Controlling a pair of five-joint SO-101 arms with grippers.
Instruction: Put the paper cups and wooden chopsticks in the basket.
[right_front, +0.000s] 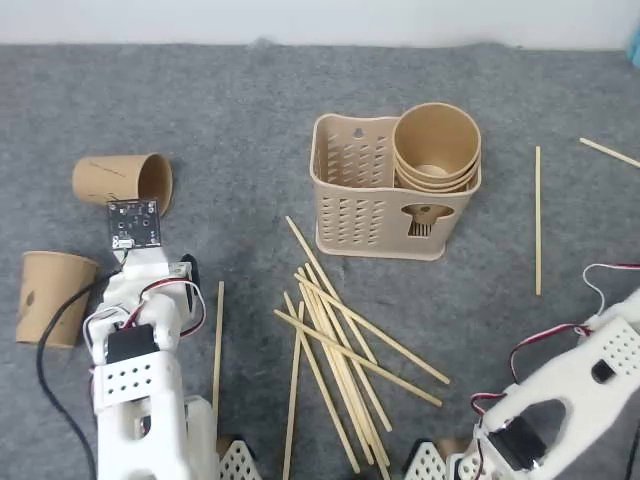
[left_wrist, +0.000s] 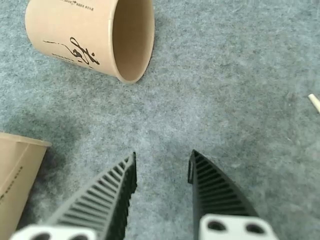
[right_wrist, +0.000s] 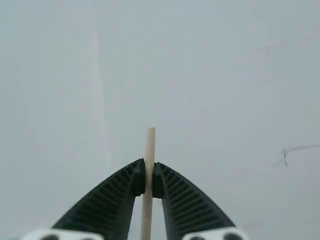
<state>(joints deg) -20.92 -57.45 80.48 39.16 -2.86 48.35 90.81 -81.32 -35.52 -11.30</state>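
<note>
A beige slotted basket (right_front: 365, 195) stands mid-table with stacked paper cups (right_front: 437, 145) in its right compartment. Two more paper cups lie on their sides at the left, one farther back (right_front: 122, 180) (left_wrist: 90, 35) and one nearer (right_front: 50, 297) (left_wrist: 15, 172). My left gripper (left_wrist: 162, 160) is open and empty, low over the grey mat just short of the farther cup's mouth. My right gripper (right_wrist: 148, 172) is shut on a wooden chopstick (right_wrist: 149, 145), held up against a pale blank background. Several chopsticks (right_front: 340, 350) lie in a loose pile in front of the basket.
Single chopsticks lie right of the basket (right_front: 537, 220), at the far right edge (right_front: 610, 152) and beside the left arm (right_front: 217, 345). The left arm (right_front: 135, 370) fills the lower left and the right arm (right_front: 570, 395) the lower right. A grey mat (right_front: 230, 110) covers the table.
</note>
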